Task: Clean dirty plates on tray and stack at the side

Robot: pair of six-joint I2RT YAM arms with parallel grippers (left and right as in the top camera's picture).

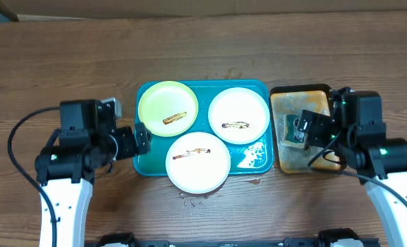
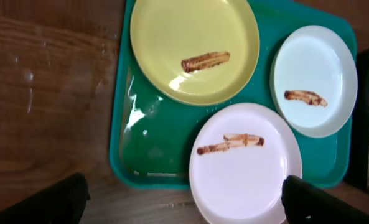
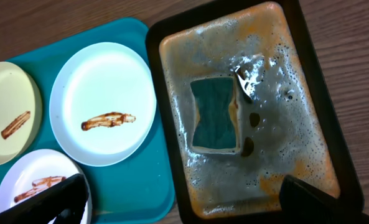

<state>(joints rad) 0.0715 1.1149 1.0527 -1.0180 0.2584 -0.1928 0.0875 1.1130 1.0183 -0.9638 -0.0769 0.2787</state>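
left gripper (image 1: 142, 138): mine, fingers spread wide and empty, hanging just beside the left rim of the teal tray (image 1: 258, 162).
right gripper (image 1: 300, 129): mine, fingers also wide apart with nothing in them, over the black-rimmed tray (image 3: 333, 144).
near white plate (image 1: 198, 162): closest to me, with a brown smear in the middle. Its edge juts past the tray's near rim, so that overhang is where I judge I can pinch it.
plate handling: I expect all three to be light, stiff and shallow. With the tray wet, the rims are probably slick, so I would grip the lip, not the face.
sponge (image 3: 214, 114): lies flat in foamy water in the black-rimmed tray. It looks soft and soaked, and I would squeeze it across its narrow waist.
yellow-green plate (image 1: 167, 108): far left corner of the teal tray, smeared, its rim close to the tray wall.
far white plate (image 1: 239, 114): far right of the tray, smeared, just beside the other two.
table (image 1: 66, 62): wood, with bare room on my left for stacking.
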